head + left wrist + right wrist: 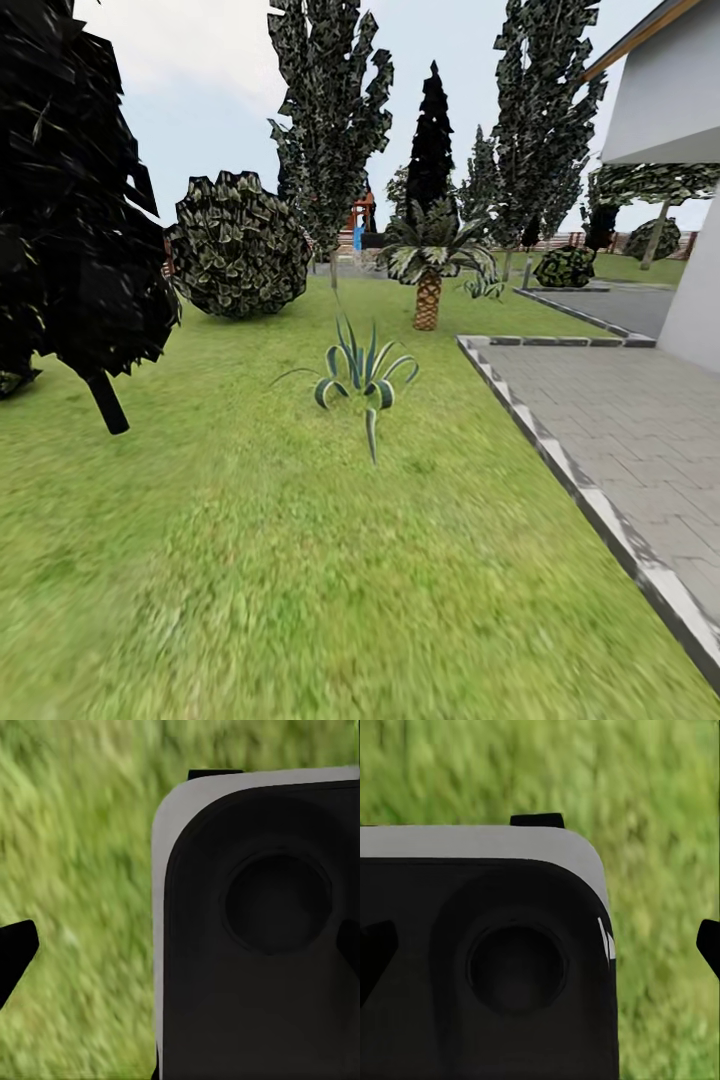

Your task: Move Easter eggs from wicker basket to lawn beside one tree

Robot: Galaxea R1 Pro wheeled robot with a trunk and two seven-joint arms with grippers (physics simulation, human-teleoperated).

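The lawn [250,560] of mottled green grass stretches ahead in the garden. Two trees with thin pale trunks and jagged dark green crowns stand at the back, one [331,130] near the middle and one [545,110] further right. The Easter eggs and the wicker basket are out of view. My left gripper [180,949] is open over grass and the robot's dark base [262,945], with nothing between its fingers. My right gripper [540,949] is open too, also empty, above the base [487,967] and the grass.
An all-black tree [70,200] stands close on the left, a round bush [240,245] behind it. A spiky agave [362,375] grows mid-lawn, a short palm [428,290] beyond. A kerb [560,450] borders grey paving [630,420] and a house wall [695,300] on the right.
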